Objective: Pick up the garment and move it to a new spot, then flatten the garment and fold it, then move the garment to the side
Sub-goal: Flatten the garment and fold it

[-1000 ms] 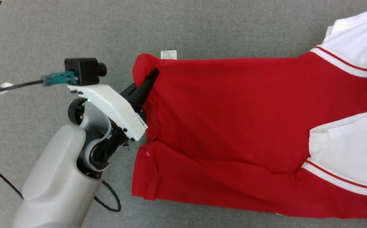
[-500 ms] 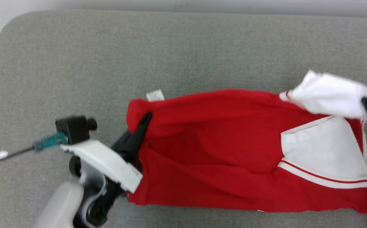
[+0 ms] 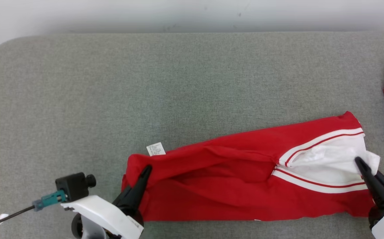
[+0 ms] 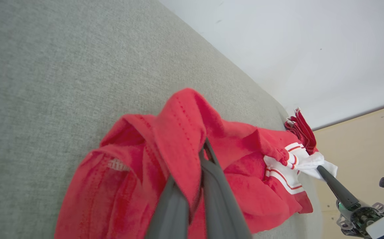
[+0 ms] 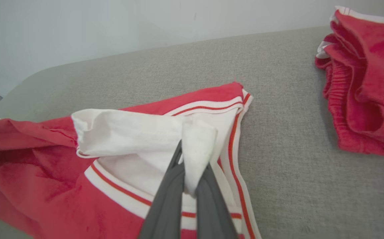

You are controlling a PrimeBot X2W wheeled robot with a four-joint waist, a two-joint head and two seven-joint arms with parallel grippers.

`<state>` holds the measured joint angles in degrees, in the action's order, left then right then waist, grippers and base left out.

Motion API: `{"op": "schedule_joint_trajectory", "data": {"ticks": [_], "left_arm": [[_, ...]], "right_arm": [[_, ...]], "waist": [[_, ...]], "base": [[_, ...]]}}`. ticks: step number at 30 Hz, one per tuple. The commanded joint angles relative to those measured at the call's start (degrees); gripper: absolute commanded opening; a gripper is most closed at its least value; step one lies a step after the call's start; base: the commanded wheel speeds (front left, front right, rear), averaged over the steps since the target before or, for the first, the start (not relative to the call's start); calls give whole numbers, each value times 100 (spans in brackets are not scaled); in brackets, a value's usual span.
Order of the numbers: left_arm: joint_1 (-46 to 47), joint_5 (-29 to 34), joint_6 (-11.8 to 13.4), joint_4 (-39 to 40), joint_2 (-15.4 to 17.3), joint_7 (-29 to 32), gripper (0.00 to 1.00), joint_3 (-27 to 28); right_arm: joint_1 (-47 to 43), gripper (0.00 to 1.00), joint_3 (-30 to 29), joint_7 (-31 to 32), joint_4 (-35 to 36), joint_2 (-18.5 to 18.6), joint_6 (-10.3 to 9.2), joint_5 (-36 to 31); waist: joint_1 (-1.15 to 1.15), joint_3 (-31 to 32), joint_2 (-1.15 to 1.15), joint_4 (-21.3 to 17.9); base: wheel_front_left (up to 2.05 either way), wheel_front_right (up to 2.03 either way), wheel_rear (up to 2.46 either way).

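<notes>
As it lies on the surface (image 3: 178, 83), we grip the garment (image 3: 218, 186).
Our left pincer (image 3: 146, 171) is closed on its red end, our right pincer (image 3: 358, 161) on its white end.

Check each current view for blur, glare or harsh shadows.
Head view: sharp, evenly lit, no glare on the garment. Left wrist view: the left gripper and nearest cloth look soft. Right wrist view: the right gripper is soft, the second red garment slightly so.
</notes>
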<state>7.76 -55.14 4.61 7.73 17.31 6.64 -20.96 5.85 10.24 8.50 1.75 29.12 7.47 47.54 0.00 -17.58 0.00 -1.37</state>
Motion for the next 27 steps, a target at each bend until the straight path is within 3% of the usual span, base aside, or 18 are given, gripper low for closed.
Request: {"op": "schedule_joint_trajectory", "data": {"ticks": [1, 2, 3, 4, 5, 11, 17, 22, 27], "left_arm": [[-76, -46, 22, -14, 50, -5, 0, 14], [-105, -43, 26, -39, 64, -6, 0, 12], [-114, 10, 23, -58, 84, -34, 26, 7], [-110, 88, 2, -77, 99, -81, 85, -11], [-134, 123, -21, -110, 84, -116, 100, -48], [-418, 532, -48, -394, 153, -431, 100, -253], [-850, 1597, 398, -742, 216, -1815, 100, -115], [-1092, 2431, 694, -706, -26, -2182, 100, 210], [-1315, 3382, 540, -228, -547, -2176, 100, 795]], "right_arm": [[-60, 0, 25, -8, -47, 20, 2, 26], [-83, 0, 70, 8, -94, 39, 2, 11], [-89, 35, 106, -21, -129, 74, 2, -54], [-101, 100, 142, -50, -183, 93, 2, -86], [-137, 100, 171, -39, -273, 108, 2, -101], [-307, 100, 189, -25, -522, 245, 2, -175], [-420, 100, -291, 29, -463, 194, 2, 26], [-396, 100, -687, 459, -478, 104, 2, -30], [-205, 100, -846, 1164, -609, -16, 2, -10]], "waist": [[0, 35, 0, -12], [0, 64, 0, -16], [0, 87, 0, -18], [0, 114, 0, -17], [0, 151, 0, -14], [0, 381, 0, -22], [0, 602, 0, -64], [0, 737, 0, 44], [0, 796, 0, 242]], "base": [[0, 0, 0], [0, 0, 0], [0, 0, 0], [0, 0, 0], [0, 0, 0], [0, 0, 0], [0, 0, 0], [0, 0, 0], [0, 0, 0]]}}
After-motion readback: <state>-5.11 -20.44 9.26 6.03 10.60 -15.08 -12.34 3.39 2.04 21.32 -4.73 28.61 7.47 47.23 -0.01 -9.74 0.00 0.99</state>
